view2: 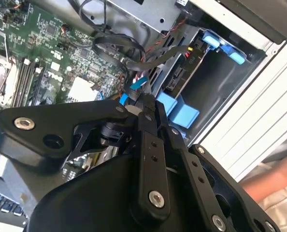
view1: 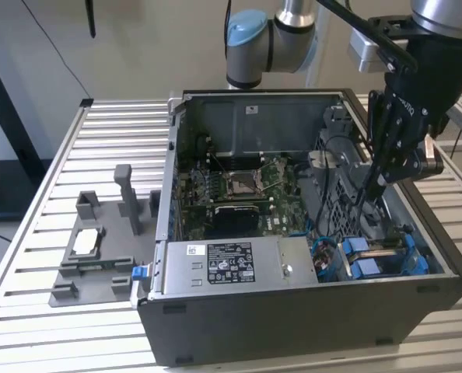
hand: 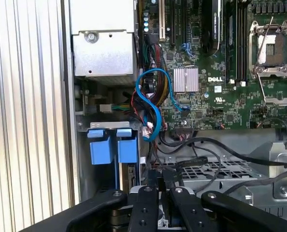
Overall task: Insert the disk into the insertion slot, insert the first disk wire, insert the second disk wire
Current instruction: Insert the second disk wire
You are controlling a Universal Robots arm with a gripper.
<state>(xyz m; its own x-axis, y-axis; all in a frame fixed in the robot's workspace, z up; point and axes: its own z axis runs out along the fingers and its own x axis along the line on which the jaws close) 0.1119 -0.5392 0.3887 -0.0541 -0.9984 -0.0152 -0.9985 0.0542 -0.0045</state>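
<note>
Soft, even daylight fills the room, and the ribbed silver aluminium table shines pale with mild glare along its slats. Inside the open dark grey computer case it turns dim, the green motherboard sitting in shade yet sharp. In both wrist views the black gripper linkage looms close and slightly soft-focused, casting shadow below.

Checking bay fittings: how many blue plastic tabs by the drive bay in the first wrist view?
2: blue tabs side by side, one nearer the case wall, the other nearer the blue cable. The gripper may hide more.
</note>
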